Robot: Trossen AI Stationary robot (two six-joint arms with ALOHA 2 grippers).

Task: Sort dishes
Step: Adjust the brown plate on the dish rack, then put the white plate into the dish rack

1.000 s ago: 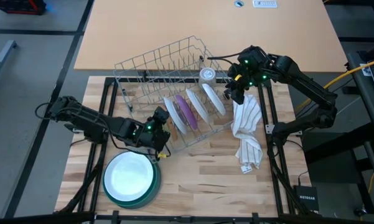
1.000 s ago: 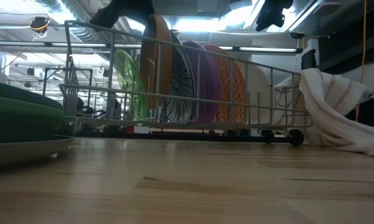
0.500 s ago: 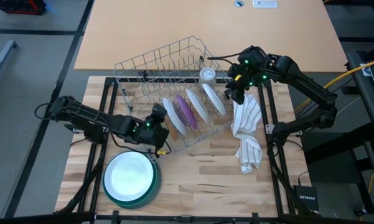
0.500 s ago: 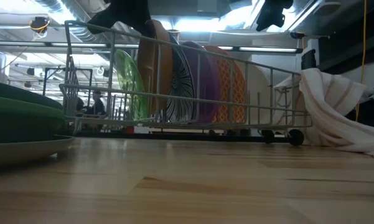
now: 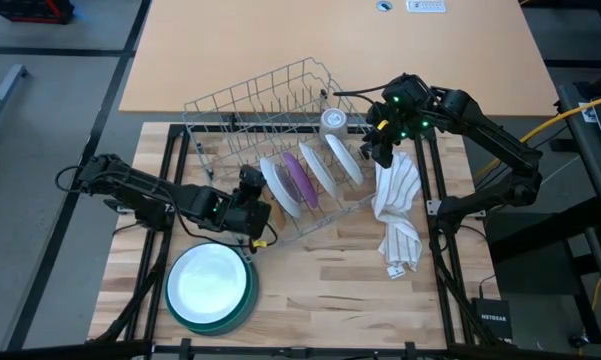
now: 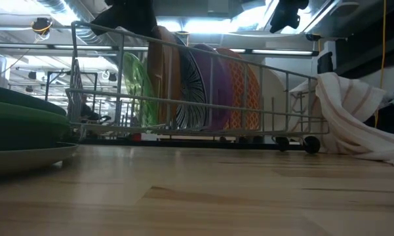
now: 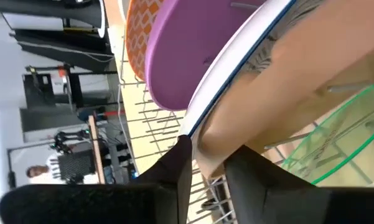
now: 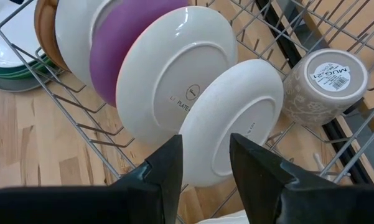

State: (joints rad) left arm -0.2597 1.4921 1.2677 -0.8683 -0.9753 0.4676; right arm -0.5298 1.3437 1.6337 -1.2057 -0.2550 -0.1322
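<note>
Left gripper [image 5: 252, 190]: fingers astride brown plate [image 7: 286, 93] rim, grip uncertain.
Right gripper [image 5: 372, 152]: released, above rack [image 5: 240, 110].
Obstruction: cloth [image 5: 398, 215] beside rack.

1. A light wooden table [image 5: 320, 280] carries everything.
2. The grey wire rack [image 5: 265, 125] sits between both grippers.
3. Stacked plates [image 5: 211, 288] lie near the left gripper [image 5: 255, 200].
4. A striped cloth [image 5: 397, 215] lies beneath the right gripper [image 5: 372, 155].
</note>
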